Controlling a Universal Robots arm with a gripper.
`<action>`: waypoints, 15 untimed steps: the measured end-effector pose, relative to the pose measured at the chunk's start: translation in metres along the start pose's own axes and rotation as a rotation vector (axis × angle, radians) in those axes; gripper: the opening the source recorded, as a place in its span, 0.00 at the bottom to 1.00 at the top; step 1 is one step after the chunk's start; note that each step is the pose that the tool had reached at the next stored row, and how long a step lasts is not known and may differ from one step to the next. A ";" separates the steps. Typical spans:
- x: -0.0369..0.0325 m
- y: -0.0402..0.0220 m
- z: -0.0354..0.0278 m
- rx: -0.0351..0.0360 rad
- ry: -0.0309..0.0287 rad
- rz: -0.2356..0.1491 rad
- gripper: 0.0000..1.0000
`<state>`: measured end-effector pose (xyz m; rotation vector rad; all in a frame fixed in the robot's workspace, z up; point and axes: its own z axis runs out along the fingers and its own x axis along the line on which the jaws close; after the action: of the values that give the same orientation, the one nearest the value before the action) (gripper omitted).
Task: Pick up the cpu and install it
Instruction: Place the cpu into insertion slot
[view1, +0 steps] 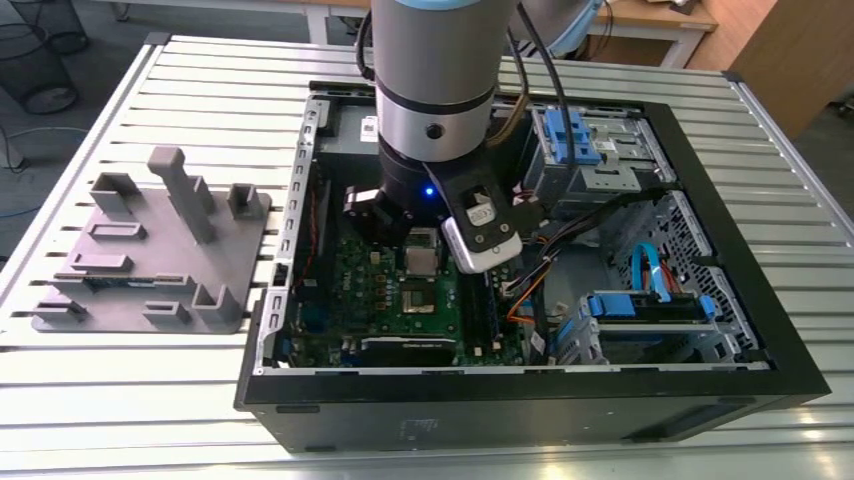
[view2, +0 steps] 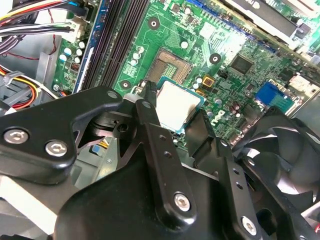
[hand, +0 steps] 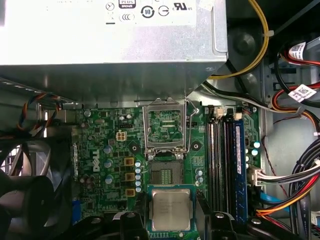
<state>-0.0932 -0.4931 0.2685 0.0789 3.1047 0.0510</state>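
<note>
Silvery cpu (hand: 170, 209) picked up, not yet seated
The gripper (hand: 171, 223) pinches its edges close by the open, empty socket (hand: 163, 175)

Open desktop computer case (view1: 534, 412) on slatted metal table (view1: 200, 80), centre to right of frame. Robot arm (view1: 438, 80) reaching down from top centre over green motherboard (view1: 380, 290); pale square cpu (view1: 422, 255) just beneath its wrist. Gray fixture block (view1: 134, 270) at left, apart from case.
</note>
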 end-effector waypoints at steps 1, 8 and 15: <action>0.0000 0.0000 0.0000 0.0001 0.0000 0.000 0.47; 0.0003 -0.0003 0.0092 0.0000 0.0000 0.000 0.47; 0.0008 -0.0007 0.0219 0.0000 0.0000 0.000 0.47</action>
<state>-0.0932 -0.4931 0.2466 0.0789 3.1047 0.0510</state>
